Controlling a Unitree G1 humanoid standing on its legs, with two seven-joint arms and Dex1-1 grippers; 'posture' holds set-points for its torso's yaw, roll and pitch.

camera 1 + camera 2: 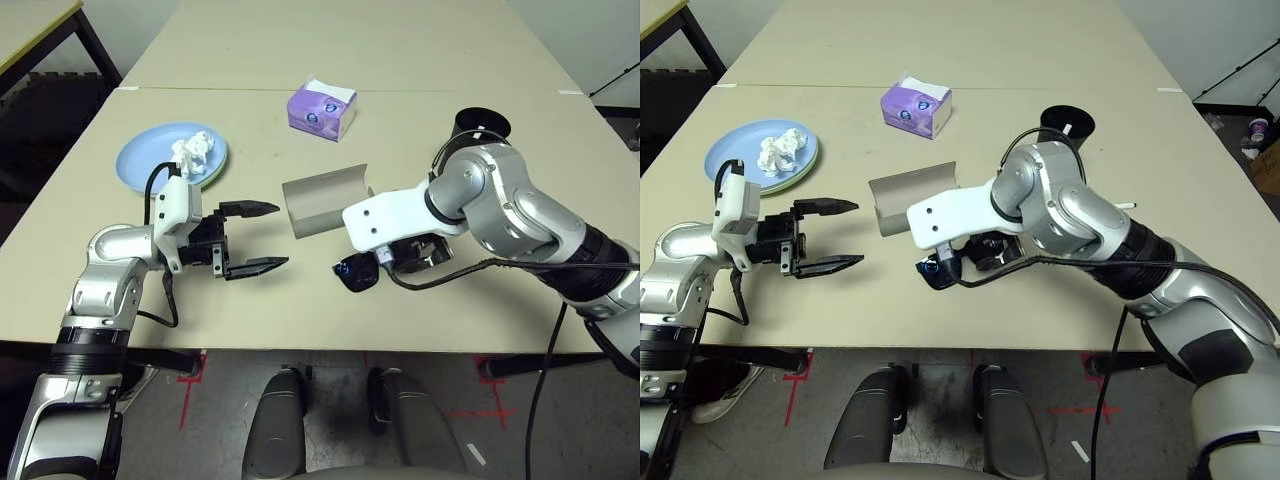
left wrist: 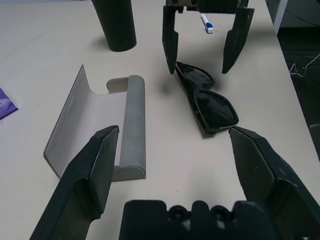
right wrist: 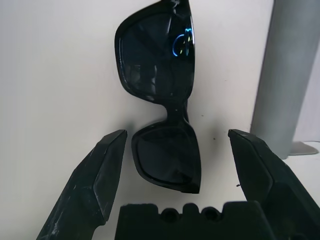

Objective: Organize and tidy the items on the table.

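Left eye view: the black sunglasses [image 1: 357, 271] lay on the table [image 1: 250, 325] nearer its front edge than the grey glasses case [image 1: 322, 203], which lay open just beyond them. The right arm [image 1: 500, 205] reached in over them; the left gripper [image 1: 284, 234], spread wide, faced them from the left, apart from both items. Bare table separated the sunglasses from the front edge, room enough, it seemed, for a straight lift.

Left wrist view: the long axis of the sunglasses ran roughly from one gripper toward the other, with the end farther from the left gripper close to the right fingertips. The case lay alongside, open side up.

Right wrist view: the right gripper [image 3: 177, 132] was spread wide and empty, the nearer lens lying between its fingertips and the other lens ahead. The right hand was thus the nearer, its jaws set to close across the narrow width of the frame. The case lay near one finger, on the side away from the robot, and a wide sweep that way could have nudged it.
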